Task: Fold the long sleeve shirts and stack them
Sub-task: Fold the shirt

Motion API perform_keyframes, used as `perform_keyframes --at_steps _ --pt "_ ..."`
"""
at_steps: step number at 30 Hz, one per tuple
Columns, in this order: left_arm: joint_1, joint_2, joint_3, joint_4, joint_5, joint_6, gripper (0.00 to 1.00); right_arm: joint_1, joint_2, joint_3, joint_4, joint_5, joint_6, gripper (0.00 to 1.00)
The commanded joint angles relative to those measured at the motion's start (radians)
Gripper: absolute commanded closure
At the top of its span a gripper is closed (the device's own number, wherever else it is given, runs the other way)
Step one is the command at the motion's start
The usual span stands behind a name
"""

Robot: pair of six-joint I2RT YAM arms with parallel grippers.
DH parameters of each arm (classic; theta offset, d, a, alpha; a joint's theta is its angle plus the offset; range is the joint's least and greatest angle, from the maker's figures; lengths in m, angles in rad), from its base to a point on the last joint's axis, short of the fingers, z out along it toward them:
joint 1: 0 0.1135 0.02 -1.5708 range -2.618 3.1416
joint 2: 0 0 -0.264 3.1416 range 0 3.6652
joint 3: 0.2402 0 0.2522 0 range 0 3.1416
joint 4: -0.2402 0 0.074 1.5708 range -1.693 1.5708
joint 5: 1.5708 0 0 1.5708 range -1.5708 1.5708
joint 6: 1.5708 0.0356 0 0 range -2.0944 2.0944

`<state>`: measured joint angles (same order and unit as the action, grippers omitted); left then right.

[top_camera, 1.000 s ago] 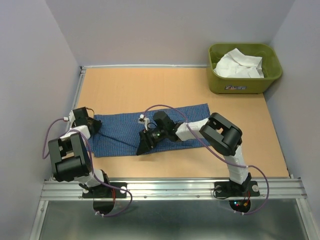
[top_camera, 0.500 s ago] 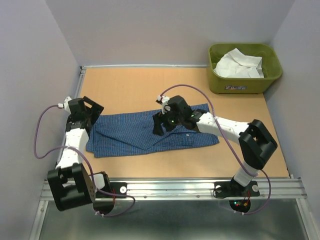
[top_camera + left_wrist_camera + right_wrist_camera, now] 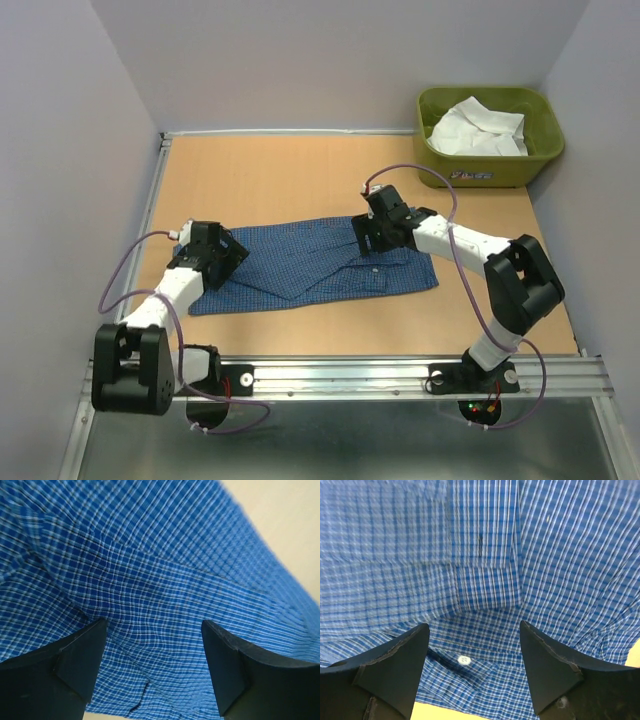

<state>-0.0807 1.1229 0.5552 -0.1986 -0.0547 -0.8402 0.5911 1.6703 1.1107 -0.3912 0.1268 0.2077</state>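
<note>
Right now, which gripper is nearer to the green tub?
Right. The right gripper is over the right half of the blue shirt, diagonally below the tub in the top view. The left gripper is at the shirt's left end, far across the table from it.

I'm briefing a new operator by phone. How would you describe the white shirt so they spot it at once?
At the far right corner of the table sits an olive-green tub. The white shirt lies crumpled inside it. Unlike the blue checked shirt laid out mid-table, it is plain white and bunched up.
</note>
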Motion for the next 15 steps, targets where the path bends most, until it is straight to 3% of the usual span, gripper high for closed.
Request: perform_keyframes --at_steps 1,7,12,15 --pt "-0.013 0.093 0.009 0.057 -0.036 -0.023 0.12 0.012 0.012 -0.049 -0.040 -0.009 0.009 0.22" --pt "-0.013 0.325 0.115 0.080 -0.088 0.004 0.13 0.015 0.051 -0.081 -0.106 -0.085 0.016 0.22" --pt "-0.010 0.526 0.346 0.042 -0.123 0.068 0.13 0.052 0.051 -0.127 -0.124 -0.181 0.073 0.23" --pt "-0.010 0.668 0.535 0.022 -0.131 0.163 0.13 0.139 0.054 -0.135 -0.123 -0.260 0.131 0.23"
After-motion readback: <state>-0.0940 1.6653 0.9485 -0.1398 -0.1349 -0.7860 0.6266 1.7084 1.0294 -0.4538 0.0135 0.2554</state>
